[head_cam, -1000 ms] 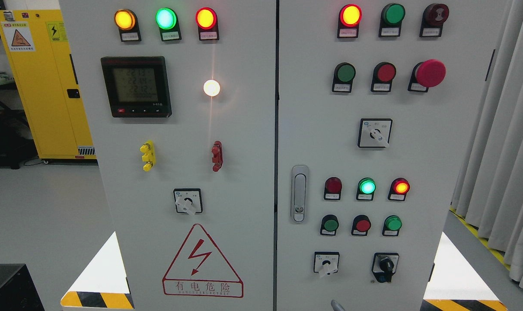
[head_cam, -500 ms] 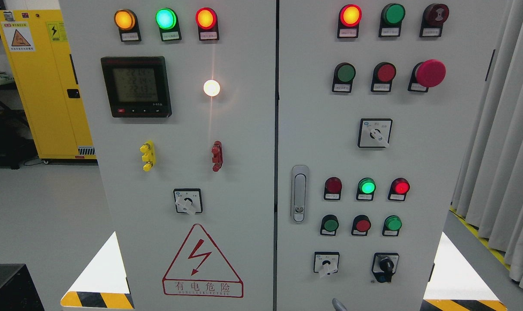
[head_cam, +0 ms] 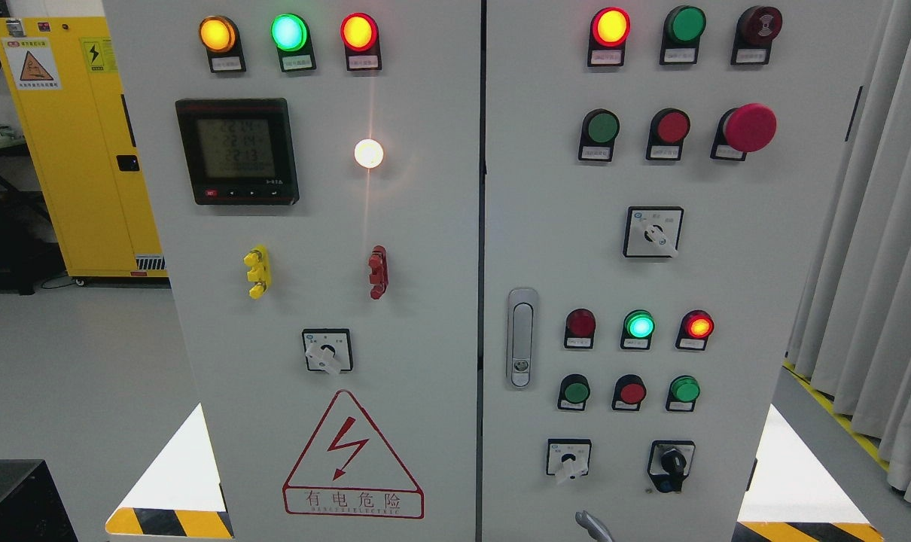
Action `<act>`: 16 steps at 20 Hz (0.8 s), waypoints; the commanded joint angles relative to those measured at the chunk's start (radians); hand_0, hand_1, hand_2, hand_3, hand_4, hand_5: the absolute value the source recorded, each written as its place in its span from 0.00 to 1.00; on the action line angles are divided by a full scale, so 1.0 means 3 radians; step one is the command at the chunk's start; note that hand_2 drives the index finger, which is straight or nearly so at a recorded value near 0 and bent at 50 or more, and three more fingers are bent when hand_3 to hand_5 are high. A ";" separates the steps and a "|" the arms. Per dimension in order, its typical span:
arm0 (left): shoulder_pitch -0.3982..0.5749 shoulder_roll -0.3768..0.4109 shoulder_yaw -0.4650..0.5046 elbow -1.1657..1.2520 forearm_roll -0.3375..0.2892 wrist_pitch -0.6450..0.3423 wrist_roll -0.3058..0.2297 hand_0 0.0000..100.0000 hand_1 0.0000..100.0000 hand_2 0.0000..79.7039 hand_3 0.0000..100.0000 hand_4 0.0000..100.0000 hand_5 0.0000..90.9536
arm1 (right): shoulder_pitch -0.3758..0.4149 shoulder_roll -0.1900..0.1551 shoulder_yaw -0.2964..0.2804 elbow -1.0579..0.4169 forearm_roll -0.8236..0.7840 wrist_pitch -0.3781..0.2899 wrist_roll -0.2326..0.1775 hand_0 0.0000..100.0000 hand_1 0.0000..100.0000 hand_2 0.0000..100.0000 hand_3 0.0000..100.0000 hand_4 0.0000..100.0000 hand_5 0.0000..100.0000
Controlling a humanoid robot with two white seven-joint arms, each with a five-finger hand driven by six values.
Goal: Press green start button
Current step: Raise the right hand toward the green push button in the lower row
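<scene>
The grey control cabinet fills the view. Its right door carries three green push buttons: an upper one, a lower left one and a brighter lower right one. I cannot read their labels, so I cannot tell which is the start button. A green lamp glows above the lower row. A grey fingertip of my right hand pokes up at the bottom edge, below the lower buttons and clear of the panel controls. The rest of that hand is hidden. My left hand is out of view.
Red buttons sit beside the green ones, and a red mushroom stop button is at the upper right. Rotary switches are just above the fingertip. A door handle, a yellow cabinet and curtains flank the panel.
The grey fingertip at the bottom edge has risen slightly and shows a little more. The lower red lamp flickers in brightness. Nothing else has moved.
</scene>
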 commanded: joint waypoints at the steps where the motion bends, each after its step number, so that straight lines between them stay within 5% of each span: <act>1: 0.0000 0.0000 -0.0005 0.0000 0.0000 0.0003 0.0003 0.12 0.56 0.00 0.00 0.00 0.00 | -0.0165 0.0004 -0.0248 -0.0054 0.0809 0.0002 -0.0063 0.41 0.84 0.00 0.68 0.81 0.83; 5: 0.0000 0.0000 0.0001 0.0000 0.0000 0.0003 0.0003 0.12 0.56 0.00 0.00 0.00 0.00 | -0.0273 0.0009 -0.0329 -0.0054 0.1197 0.0012 -0.0069 0.56 0.86 0.00 0.85 0.92 0.98; 16: 0.0000 0.0000 0.0001 0.0000 0.0000 0.0003 -0.0002 0.12 0.56 0.00 0.00 0.00 0.00 | -0.0800 -0.0006 -0.0560 0.0074 0.2057 0.0190 -0.0150 0.69 0.91 0.00 0.94 0.96 1.00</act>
